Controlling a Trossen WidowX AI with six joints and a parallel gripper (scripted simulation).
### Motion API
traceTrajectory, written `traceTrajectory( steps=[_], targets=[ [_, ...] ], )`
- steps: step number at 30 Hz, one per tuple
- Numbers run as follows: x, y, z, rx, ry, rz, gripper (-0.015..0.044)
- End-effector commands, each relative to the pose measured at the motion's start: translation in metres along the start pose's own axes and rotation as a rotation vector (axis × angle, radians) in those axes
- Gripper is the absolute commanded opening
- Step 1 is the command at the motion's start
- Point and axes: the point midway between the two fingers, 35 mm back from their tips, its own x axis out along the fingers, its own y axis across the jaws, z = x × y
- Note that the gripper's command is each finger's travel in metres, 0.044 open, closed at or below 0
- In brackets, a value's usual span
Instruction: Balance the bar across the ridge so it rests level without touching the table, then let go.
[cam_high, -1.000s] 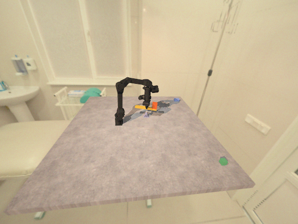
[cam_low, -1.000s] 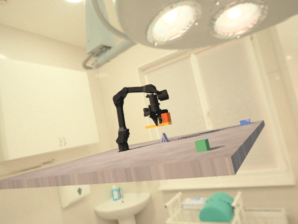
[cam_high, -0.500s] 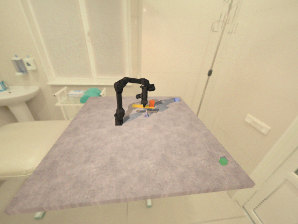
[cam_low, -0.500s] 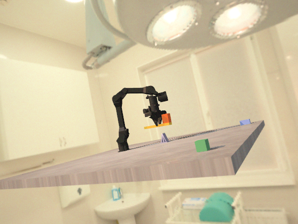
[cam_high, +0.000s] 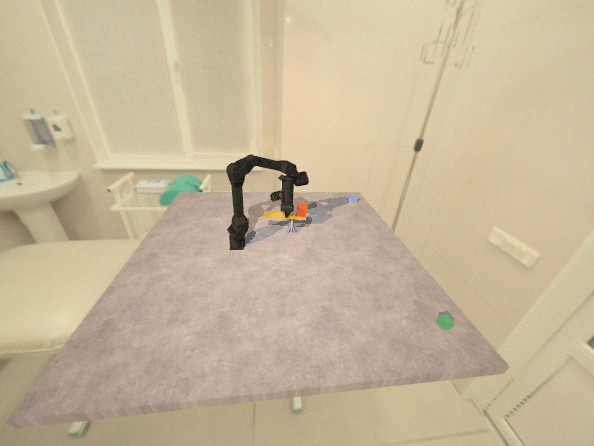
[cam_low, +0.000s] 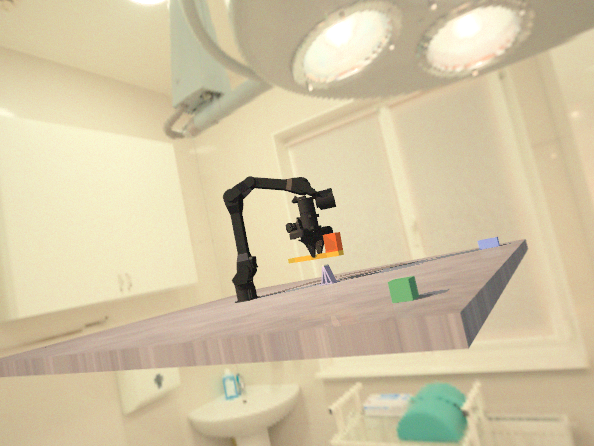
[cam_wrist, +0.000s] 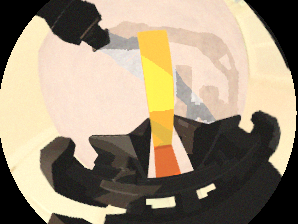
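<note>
My gripper is shut on the yellow bar and holds it in the air. The yellow bar looks near level, with a gap below it in the exterior view. An orange-red block sits on one end of the bar, close beside the fingers. The small lilac ridge stands on the table, below the bar's block-side half in the exterior view. The bar and the ridge are apart. The ridge cannot be made out in the wrist view.
A green block stands on the table near its right edge in the top view. A blue block lies near the far right corner in the top view.
</note>
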Motion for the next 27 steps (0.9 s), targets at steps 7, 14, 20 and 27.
traceTrajectory(
  steps=[7,14,20,27],
  targets=[
    [0.015,0.002,0.001,-0.003,0.004,-0.002,0.0000],
    [0.017,0.002,0.001,-0.003,0.004,-0.002,0.0000],
    [0.017,0.002,0.001,-0.003,0.004,-0.002,0.0000],
    [0.018,0.002,0.001,-0.003,0.004,-0.002,0.0000]
  ],
)
